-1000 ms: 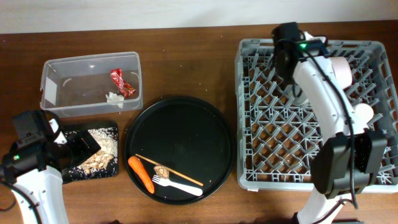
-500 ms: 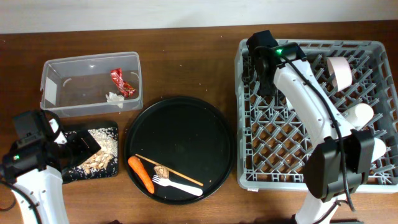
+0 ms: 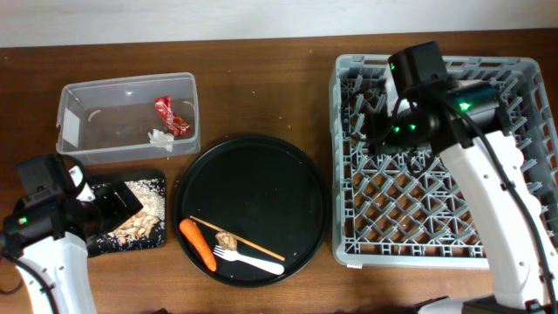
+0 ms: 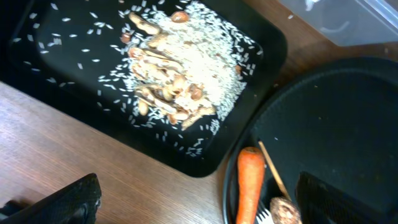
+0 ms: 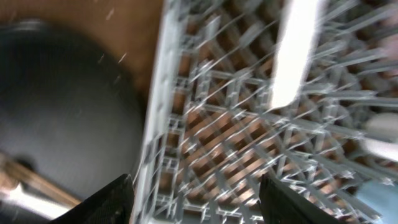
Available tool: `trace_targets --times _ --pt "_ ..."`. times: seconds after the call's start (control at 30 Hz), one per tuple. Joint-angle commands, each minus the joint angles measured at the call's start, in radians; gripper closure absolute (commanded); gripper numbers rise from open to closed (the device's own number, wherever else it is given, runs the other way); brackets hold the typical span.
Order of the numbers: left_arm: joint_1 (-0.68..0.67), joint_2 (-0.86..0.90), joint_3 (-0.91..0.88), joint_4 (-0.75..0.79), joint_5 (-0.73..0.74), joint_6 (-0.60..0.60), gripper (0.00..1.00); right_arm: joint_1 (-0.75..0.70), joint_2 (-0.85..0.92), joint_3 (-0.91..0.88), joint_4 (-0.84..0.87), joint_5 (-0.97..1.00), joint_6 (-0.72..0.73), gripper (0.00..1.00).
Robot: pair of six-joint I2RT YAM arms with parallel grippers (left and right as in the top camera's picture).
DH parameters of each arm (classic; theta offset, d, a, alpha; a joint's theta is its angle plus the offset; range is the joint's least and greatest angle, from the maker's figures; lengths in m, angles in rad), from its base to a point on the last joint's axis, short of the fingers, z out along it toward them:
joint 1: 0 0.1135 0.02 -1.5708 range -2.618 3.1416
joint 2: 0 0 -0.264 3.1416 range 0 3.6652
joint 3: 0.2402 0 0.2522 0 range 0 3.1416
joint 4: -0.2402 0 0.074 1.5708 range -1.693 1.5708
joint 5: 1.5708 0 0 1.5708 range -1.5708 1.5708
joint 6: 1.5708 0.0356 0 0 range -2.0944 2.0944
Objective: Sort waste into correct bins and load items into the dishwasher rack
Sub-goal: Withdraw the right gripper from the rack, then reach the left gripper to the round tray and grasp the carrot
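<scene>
Wooden table (image 3: pixel 261 96) bears a round black tray (image 3: pixel 253 183) where the white plastic fork (image 3: pixel 253 262) lies near the orange carrot (image 3: pixel 198 244): light, stiff, probably slick, best pinched across its handle; left pincer (image 4: pixel 199 205) and right pincer (image 5: pixel 196 199) both gape empty

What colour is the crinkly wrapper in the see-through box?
The wrapper is red. It shows best in the overhead view.

Brown wooden table (image 3: pixel 261 78) carries four things: clear plastic rectangular tub (image 3: pixel 127 80) far left, shallow black rectangular tray (image 3: pixel 131 247) near left, large round black tray (image 3: pixel 261 192) centre, large square grey plastic crate (image 3: pixel 336 157) right.
</scene>
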Motion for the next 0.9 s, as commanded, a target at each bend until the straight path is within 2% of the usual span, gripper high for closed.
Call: trace_targets --times 0.0,0.17,0.33,0.6,0.87 --pt "-0.034 0.005 0.003 -0.019 0.057 -0.005 0.01 -0.001 0.011 -0.006 -0.029 -0.111 -0.064 0.32" --pt "-0.134 0.005 -0.013 -0.050 0.061 -0.015 0.01 -0.001 0.011 -0.006 -0.038 -0.111 -0.066 0.30" --pt "-0.253 0.006 -0.116 -0.026 0.069 -0.089 0.02 -0.001 0.012 -0.006 -0.037 -0.111 -0.066 0.30" --pt "-0.441 0.036 -0.338 0.218 0.106 -0.103 0.06 -0.001 0.012 -0.006 -0.040 -0.111 -0.065 0.30" --pt "-0.514 0.175 -0.356 0.333 0.114 -0.148 0.07 -0.001 0.012 -0.006 -0.048 -0.111 -0.065 0.30"
